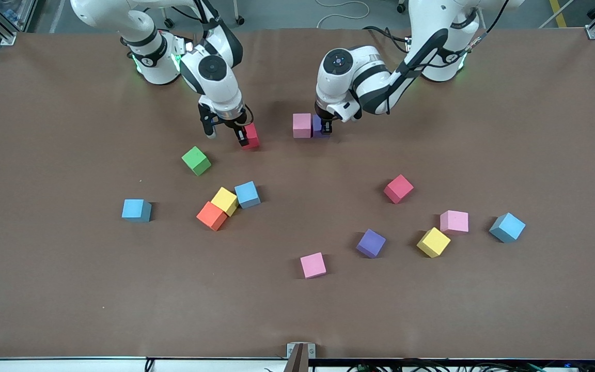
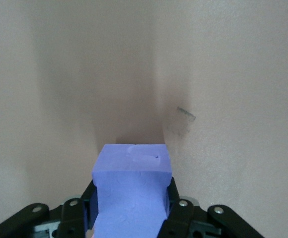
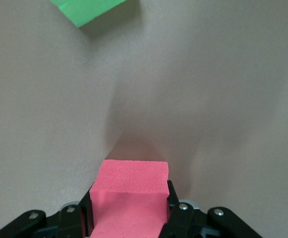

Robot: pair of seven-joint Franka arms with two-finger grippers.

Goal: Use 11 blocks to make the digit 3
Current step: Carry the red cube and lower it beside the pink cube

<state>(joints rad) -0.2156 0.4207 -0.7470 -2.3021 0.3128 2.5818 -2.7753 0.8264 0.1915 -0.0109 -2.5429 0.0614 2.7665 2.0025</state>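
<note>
You're barely started: the digit 3 isn't built yet, only a pink block [image 1: 301, 125] is placed. Left gripper [image 1: 325, 127], jaws pinching a purple block [image 2: 132, 191], is right beside it; right gripper [image 1: 226, 135] pinches a red block [image 1: 250, 136] over the table [image 1: 483, 310]. Other blocks lie scattered nearer the front camera.

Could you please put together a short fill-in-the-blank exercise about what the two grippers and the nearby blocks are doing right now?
1. The left gripper is shut on a ____ block, right beside the pink block.
2. The right gripper is shut on a ____ block.
3. The loose block closest to the right gripper is the ____ one.
4. The yellow block touches the orange block and a ____ block.

Missing words: purple; red; green; blue
</note>
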